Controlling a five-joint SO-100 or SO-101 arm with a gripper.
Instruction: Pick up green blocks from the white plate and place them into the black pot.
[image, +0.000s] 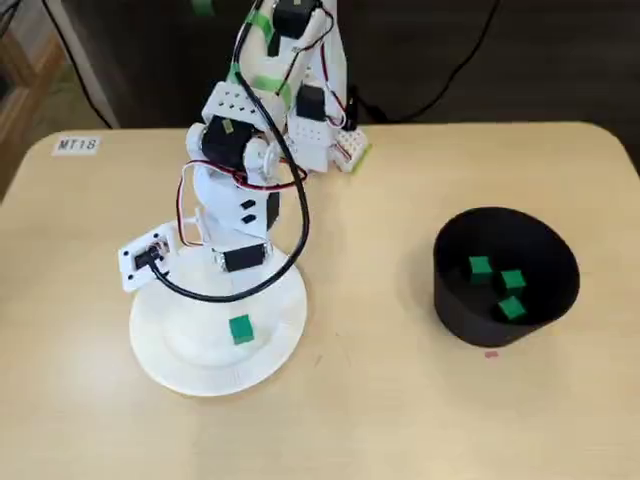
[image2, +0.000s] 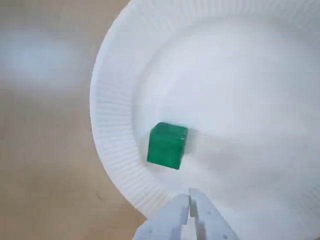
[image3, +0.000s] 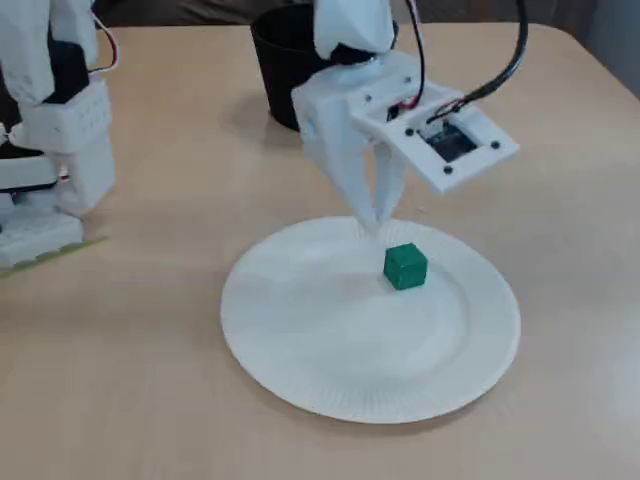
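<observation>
Green on white: a single green block (image3: 405, 266) sits on the white plate (image3: 330, 400), off-centre and toward the far side in this fixed view, and it is the only one the plate shows. Over at the black pot (image: 460, 320), three green blocks (image: 513, 280) already lie close together on the bottom, so by the look of it most of the job is done (three in, one to go). The gripper (image3: 376, 228) hangs low over the plate with its tips just beside the block, on its far side, and does not touch it. The wrist view shows the fingers (image2: 170, 220) pressed together with only a hairline between them and nothing held, so the block is not yet grasped. What is left, as a judgement: the jaws need to part, straddle the cube and close on it, and then the arm must carry it across the bare wooden table (image: 380, 400) to the pot, which stands well apart from the plate. The cube lies near the ribbed slope of the rim, so a closed tip nudging it could push it outward rather than catch it.
</observation>
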